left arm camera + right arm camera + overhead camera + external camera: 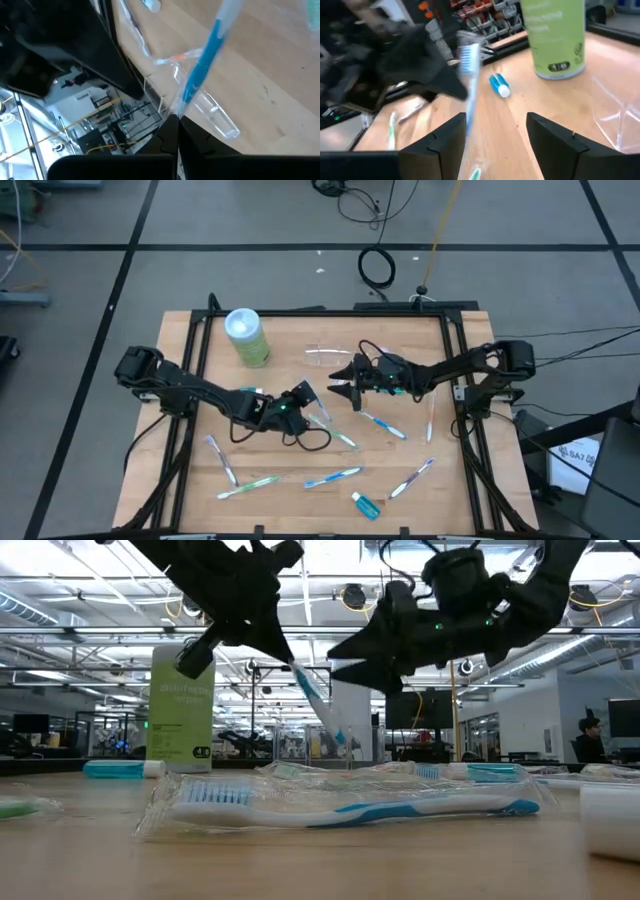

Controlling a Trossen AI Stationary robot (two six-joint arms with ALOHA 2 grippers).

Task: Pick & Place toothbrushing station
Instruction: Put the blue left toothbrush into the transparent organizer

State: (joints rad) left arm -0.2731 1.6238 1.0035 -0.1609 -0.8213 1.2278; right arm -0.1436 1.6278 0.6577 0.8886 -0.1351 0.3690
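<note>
**A:** What do you have from the high view?

**B:** I see the left gripper (305,402) near the middle of the wooden table (300,500), clenched on a wrapped blue toothbrush (322,412). My right gripper (350,385) sits just beside it, fingers spread, nothing in them. The clear plastic box stands behind the right gripper, near the green canister (247,338). Other toothbrushes are scattered toward the front, several blue ones (332,476) among them, and a small blue tube (366,505) lies at the front edge.

**A:** And the low view?

**B:** I see the left gripper (283,652) above the table with the toothbrush (318,705) hanging tilted from it, clear of the surface. The right gripper (345,655) is next to it, jaws apart. A wrapped toothbrush (350,805) lies flat in front, the canister (181,710) stands behind, and a person (590,740) is far off in the room.

**A:** Left wrist?

**B:** The toothbrush (202,67) in its clear wrapper runs out from between my closed fingers, over the table.

**A:** Right wrist?

**B:** My fingers (445,142) stand wide apart. Ahead, the toothbrush (469,75) is held upright by the left gripper. Beyond it I see a blue tube (499,85), the canister (554,37) and the box (615,115).
</note>
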